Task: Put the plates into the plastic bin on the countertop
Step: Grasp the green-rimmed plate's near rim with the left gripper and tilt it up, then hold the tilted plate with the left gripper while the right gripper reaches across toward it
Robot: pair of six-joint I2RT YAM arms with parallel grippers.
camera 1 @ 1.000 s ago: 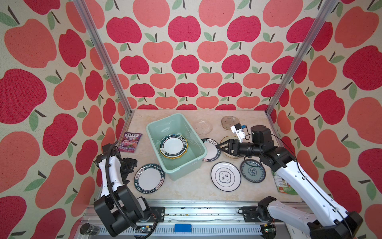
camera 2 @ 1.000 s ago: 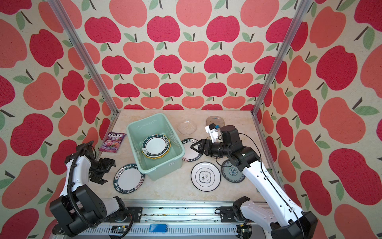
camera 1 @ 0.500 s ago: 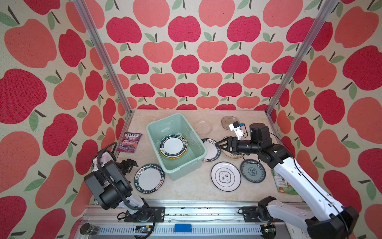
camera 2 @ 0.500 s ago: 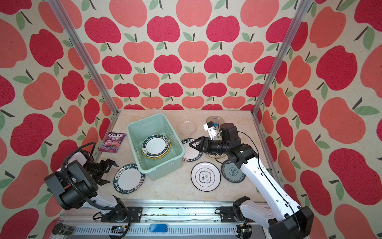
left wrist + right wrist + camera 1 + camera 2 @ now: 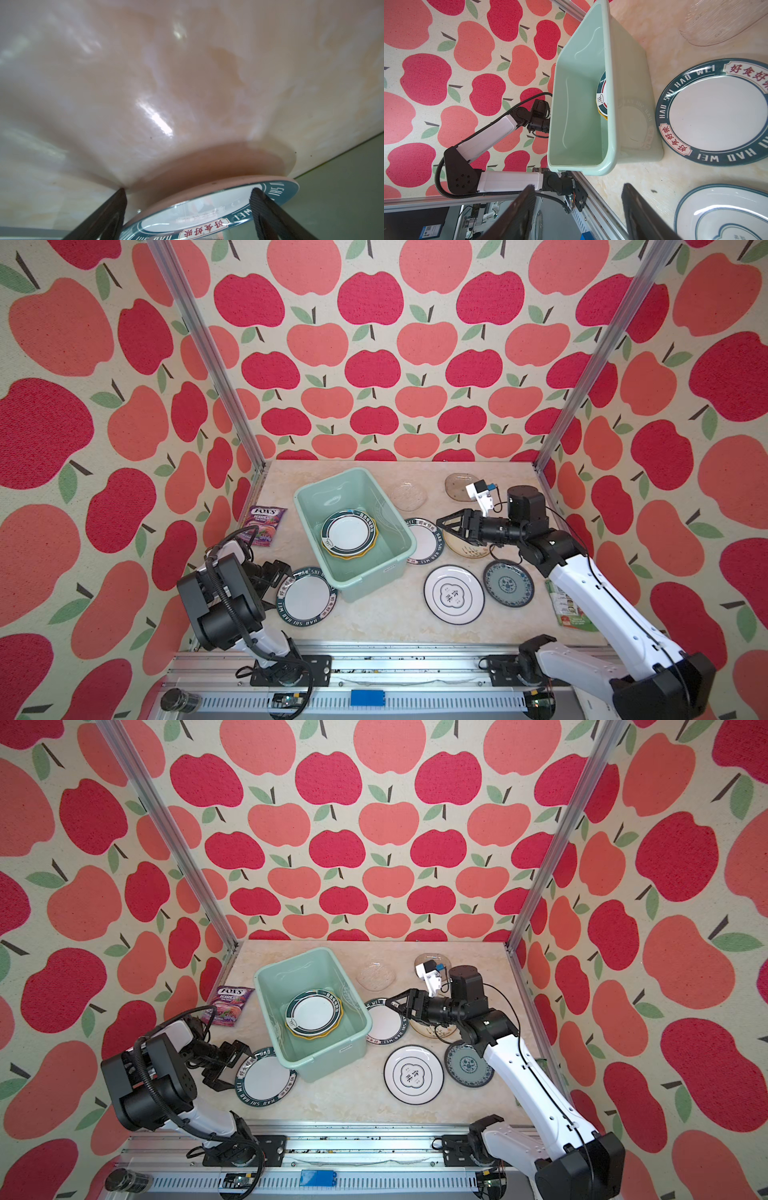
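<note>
Teal-rimmed plate [image 5: 306, 596] lies flat on the countertop [image 5: 374, 624] dead ahead of the left gripper [image 5: 232, 1063], its near rim between the wide, empty jaws, bin [image 5: 365, 578] just beyond; the right gripper [image 5: 446, 525], farther off, gapes empty too.

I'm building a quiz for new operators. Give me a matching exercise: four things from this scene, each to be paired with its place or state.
1. purple packet
2. blue plate
3. left gripper
4. yellow plate

A. in the bin, under the green-rimmed plate
B. open at the left lettered plate's rim
C. left of the bin
D. right of the ringed white plate

Pairs: 1-C, 2-D, 3-B, 4-A
</note>
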